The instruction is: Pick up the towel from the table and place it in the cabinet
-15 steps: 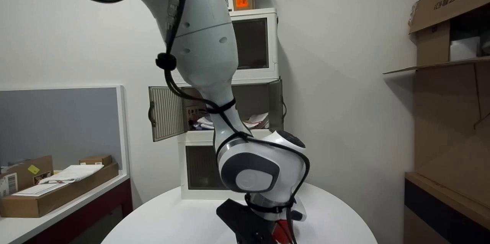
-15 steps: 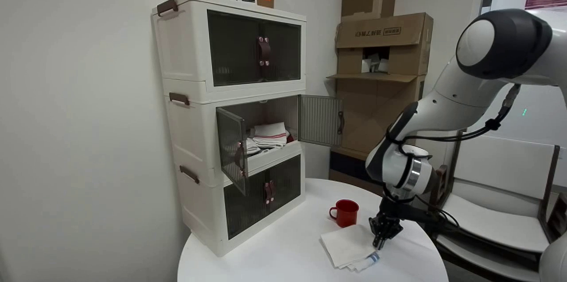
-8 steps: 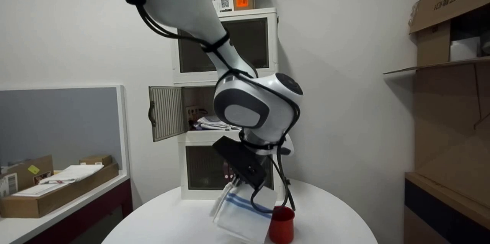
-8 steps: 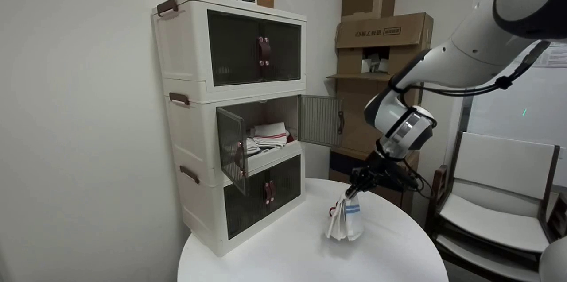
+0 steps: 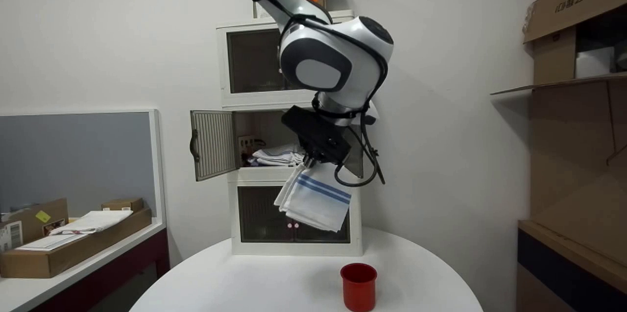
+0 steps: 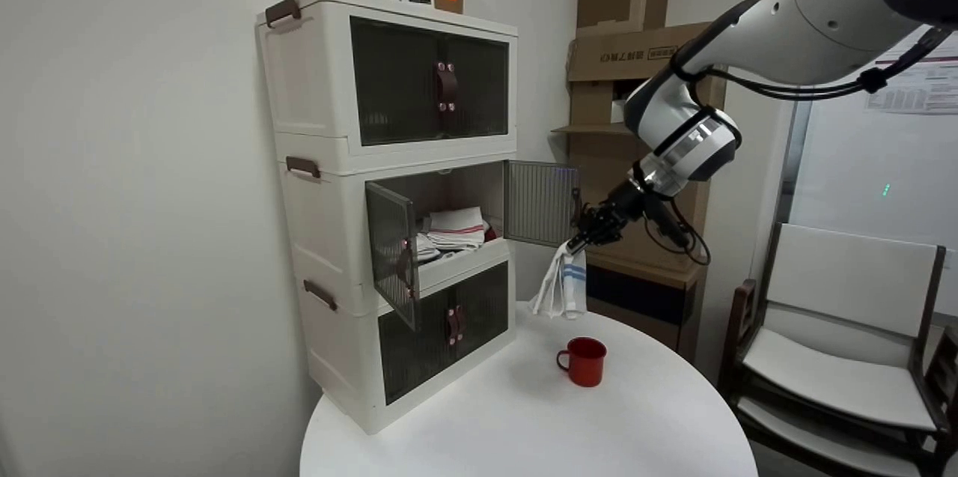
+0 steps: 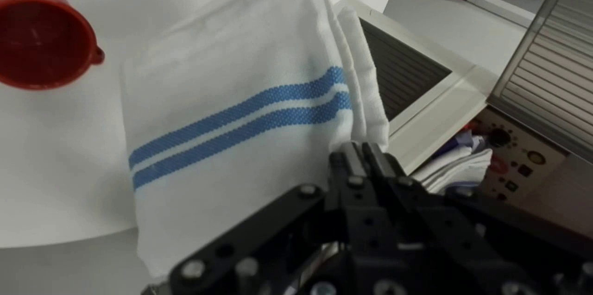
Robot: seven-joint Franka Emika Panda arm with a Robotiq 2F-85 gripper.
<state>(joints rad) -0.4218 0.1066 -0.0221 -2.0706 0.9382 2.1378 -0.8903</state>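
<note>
The towel (image 5: 318, 214) is white with two blue stripes and hangs folded in the air above the round white table (image 5: 264, 287). It also shows in an exterior view (image 6: 560, 290) and in the wrist view (image 7: 231, 63). My gripper (image 5: 308, 161) is shut on one edge of the towel; its fingertips are close together in the wrist view (image 7: 363, 151). The white cabinet (image 6: 322, 87) has its middle compartment open, with folded cloths (image 6: 456, 228) inside. The gripper is in front of the cabinet, apart from it, about level with the middle compartment's floor.
A red cup (image 6: 586, 365) stands on the table below the towel. Two open glass-panelled doors, a near one (image 6: 393, 252) and a far one (image 6: 540, 204), stick out from the middle compartment. Stacked cardboard boxes (image 6: 636, 185) stand behind the arm. A chair (image 6: 838, 357) stands beside the table.
The towel lay on the table a second ago. The gripper has taken hold of it and lifted it, moving up and towards the cabinet. The cup is now uncovered.
</note>
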